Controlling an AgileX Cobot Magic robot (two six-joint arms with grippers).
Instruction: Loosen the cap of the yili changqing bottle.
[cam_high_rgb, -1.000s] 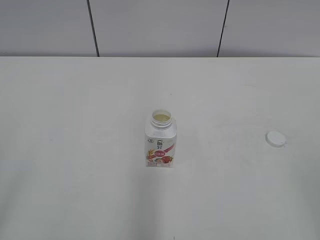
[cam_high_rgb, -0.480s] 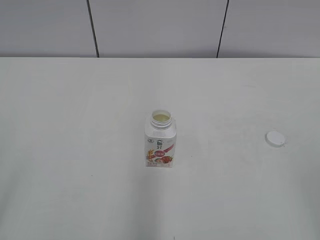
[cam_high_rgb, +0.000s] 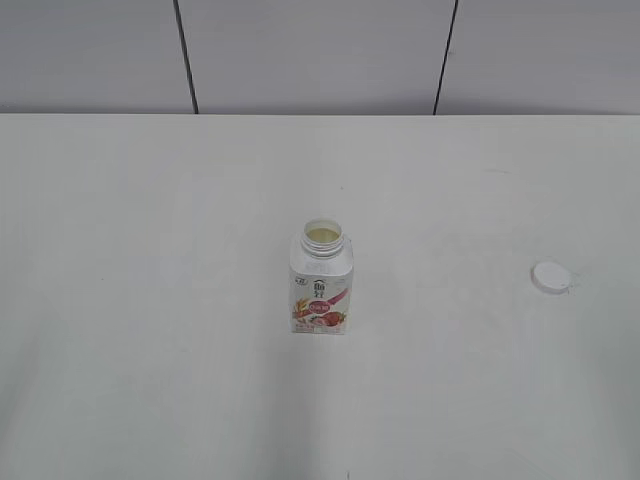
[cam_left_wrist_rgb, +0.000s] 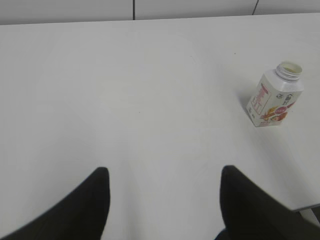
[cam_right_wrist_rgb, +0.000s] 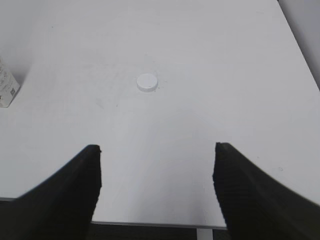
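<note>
The yili changqing bottle (cam_high_rgb: 321, 279) stands upright at the table's middle with its neck open and pale liquid showing. It also shows in the left wrist view (cam_left_wrist_rgb: 274, 95) and at the left edge of the right wrist view (cam_right_wrist_rgb: 6, 85). The cap (cam_high_rgb: 551, 277) lies flat on the table far to the right, apart from the bottle; it also shows in the right wrist view (cam_right_wrist_rgb: 147, 82). My left gripper (cam_left_wrist_rgb: 164, 172) is open and empty, pulled back from the bottle. My right gripper (cam_right_wrist_rgb: 156, 150) is open and empty near the table's front edge. Neither gripper shows in the exterior view.
The white table (cam_high_rgb: 150, 250) runs back to a grey panelled wall (cam_high_rgb: 320, 50). Its front edge (cam_right_wrist_rgb: 150, 224) and right edge (cam_right_wrist_rgb: 300, 50) show in the right wrist view.
</note>
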